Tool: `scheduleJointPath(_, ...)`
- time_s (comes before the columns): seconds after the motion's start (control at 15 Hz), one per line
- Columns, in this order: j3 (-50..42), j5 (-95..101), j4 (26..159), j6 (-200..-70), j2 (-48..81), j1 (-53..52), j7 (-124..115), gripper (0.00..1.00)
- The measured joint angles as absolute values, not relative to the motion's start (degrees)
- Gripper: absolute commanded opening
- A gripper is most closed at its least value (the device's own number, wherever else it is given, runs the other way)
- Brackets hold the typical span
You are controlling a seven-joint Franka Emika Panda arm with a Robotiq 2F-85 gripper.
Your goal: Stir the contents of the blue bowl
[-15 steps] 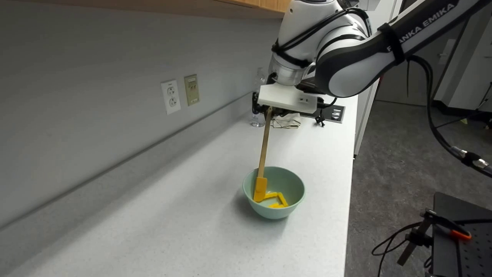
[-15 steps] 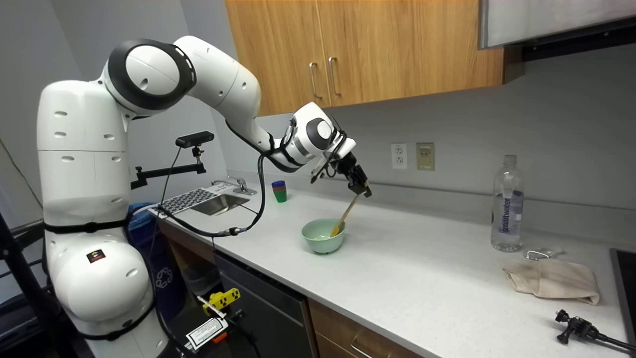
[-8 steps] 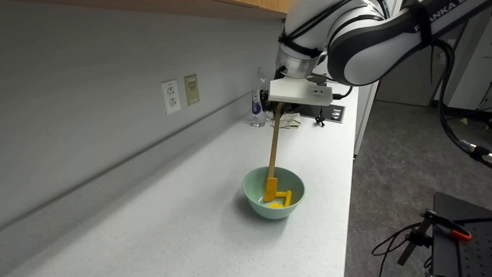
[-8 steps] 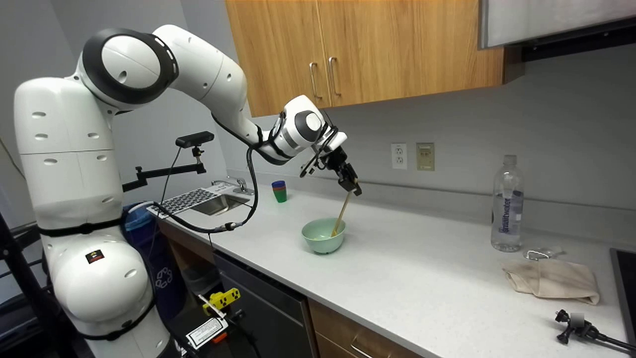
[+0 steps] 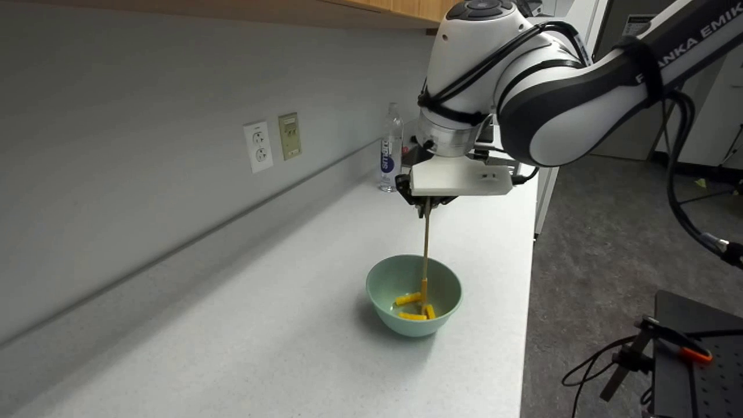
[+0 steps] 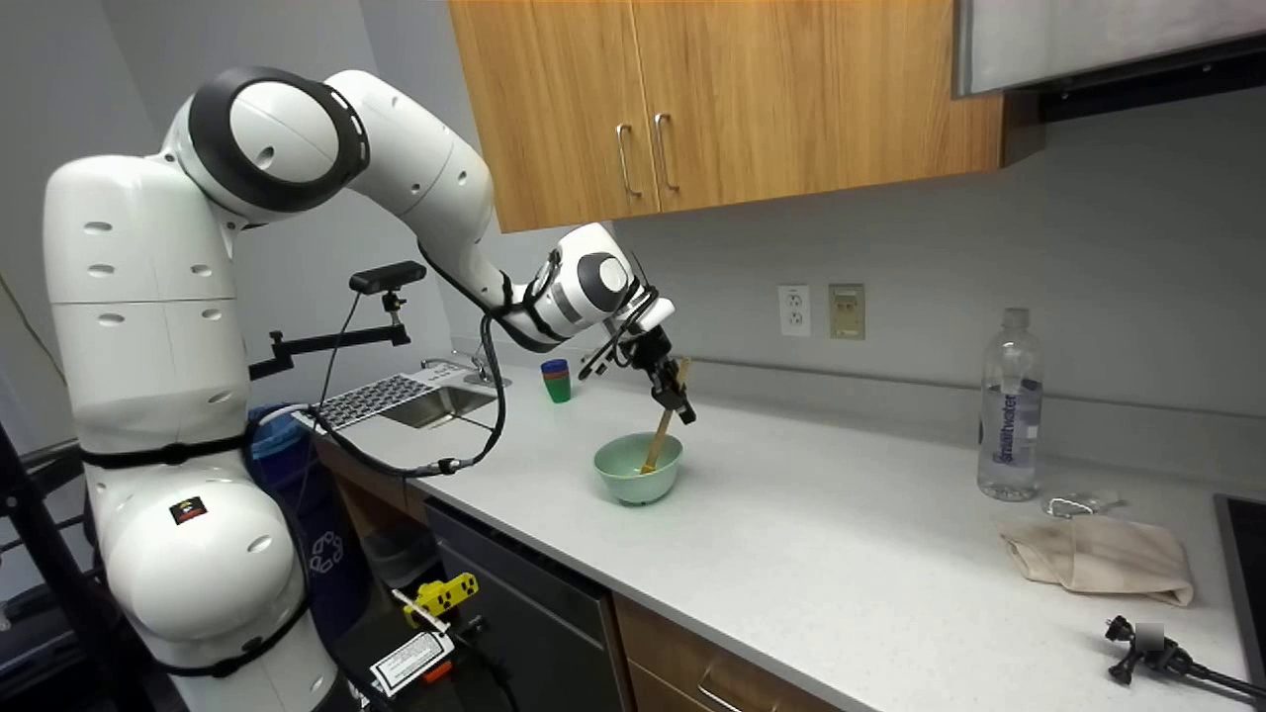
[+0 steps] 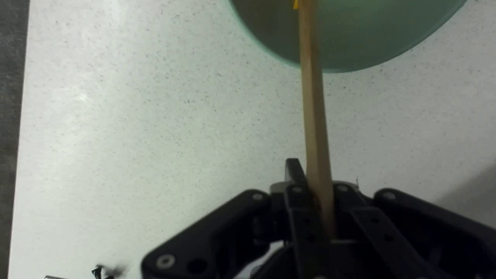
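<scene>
My end effector [image 7: 319, 188] holds a wooden-handled spatula [image 5: 426, 238], my fingers [image 7: 295, 172] drawn close on either side of the stick with no more gap than the wood takes up. In an exterior view the top of the handle [image 6: 683, 370] pokes out above my grip. That grip is higher than the pale green bowl [image 5: 413, 329] and off to one side of it; the spatula slants down so that its yellow head [image 5: 424, 293] is inside. The bowl rests on the surface [image 5: 278, 325] with its mouth up. Its contents [image 5: 408, 298], short bright yellow pieces, lie at the bottom: one to the side of the head, the others close by its tip. Whether the head touches any of them I cannot tell. From my wrist I see just part of the bowl, cut off by the top edge of that view, with the handle passing across its rim and a sliver of yellow beside the wood. Well apart from the bowl on the same surface are a water bottle [image 6: 1010, 425] and a tan cloth [image 6: 1098, 559]. Stacked cups [image 6: 556, 381] stand near the sink [image 6: 438, 407].
</scene>
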State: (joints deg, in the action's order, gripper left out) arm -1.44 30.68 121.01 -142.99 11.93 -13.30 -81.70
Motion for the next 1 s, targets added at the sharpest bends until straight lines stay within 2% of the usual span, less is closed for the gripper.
scheduleJointPath(1.0, -1.9, 27.8, 119.9, -146.4, 12.0, -11.1, -83.7, 0.02)
